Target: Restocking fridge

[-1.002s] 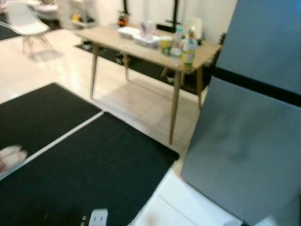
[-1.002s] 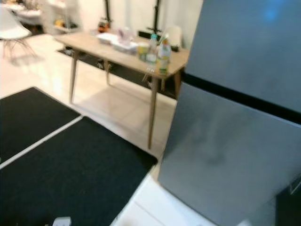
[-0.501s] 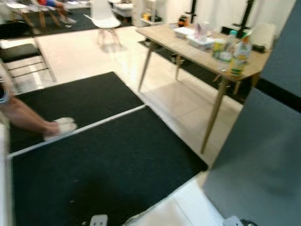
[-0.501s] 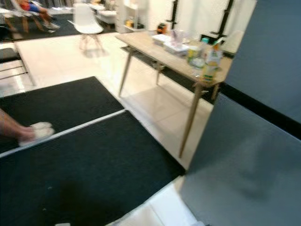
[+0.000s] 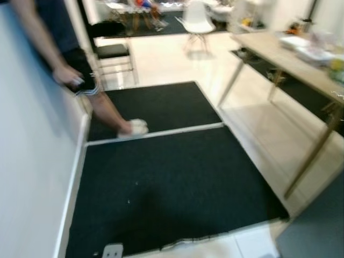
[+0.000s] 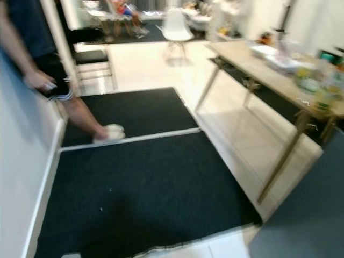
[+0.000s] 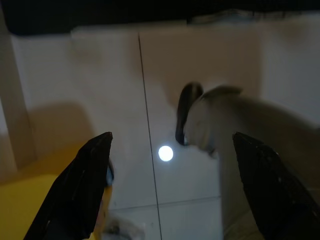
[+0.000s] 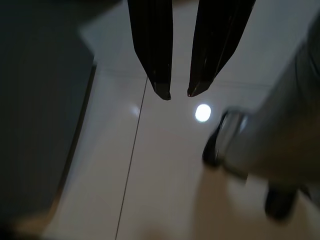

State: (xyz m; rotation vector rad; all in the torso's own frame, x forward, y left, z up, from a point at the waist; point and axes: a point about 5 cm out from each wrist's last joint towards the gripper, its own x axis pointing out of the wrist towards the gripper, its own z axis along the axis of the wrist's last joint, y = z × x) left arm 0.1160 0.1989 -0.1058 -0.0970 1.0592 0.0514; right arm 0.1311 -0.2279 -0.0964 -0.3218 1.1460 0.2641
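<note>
Evidently a walking/turning step: bottles point(image 6: 317, 86) to restock stand at the near end of the surface point(image 6: 252, 62), left end effector point(image 7: 170, 185) wide and empty, right end effector point(image 8: 178, 95) narrow and empty above floor tiles; next, face the surface.

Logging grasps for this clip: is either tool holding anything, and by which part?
Nothing is held. The left tool is open and the right tool nearly closed, both above bare floor tiles.

Black mat point(image 5: 172, 183) open ahead — person point(image 5: 64, 64) left, wooden table point(image 5: 290, 64) right
</note>
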